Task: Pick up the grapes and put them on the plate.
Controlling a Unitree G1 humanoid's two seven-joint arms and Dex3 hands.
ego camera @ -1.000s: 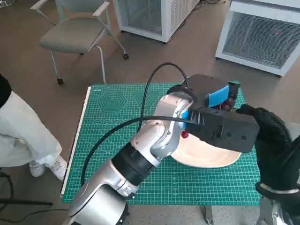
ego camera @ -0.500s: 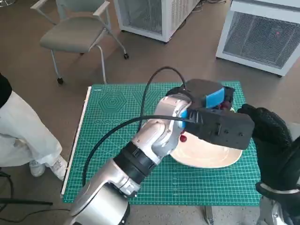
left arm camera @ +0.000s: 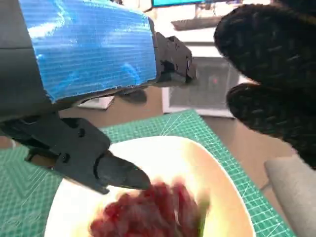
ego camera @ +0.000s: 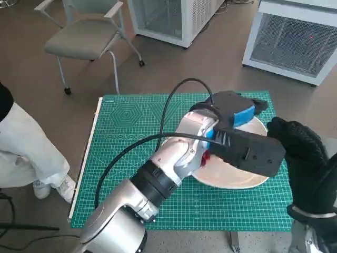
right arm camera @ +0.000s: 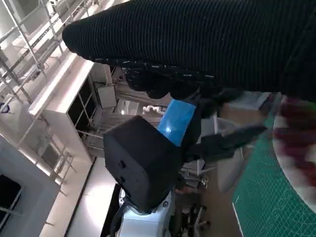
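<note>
The left hand hangs over the far side of the plate, its fingers spread with nothing between them. The grapes, a blurred red bunch, lie on the plate just under those fingertips in the left wrist view; in the head view only a bit of red shows beside the forearm at the plate's left edge. The plate sits on the right part of the green mat. The right hand, gloved, hangs at the mat's right edge beside the plate; whether it is curled or spread cannot be told, though nothing shows in it. A chair stands on the floor beyond the table, and a person's leg shows at left.
</note>
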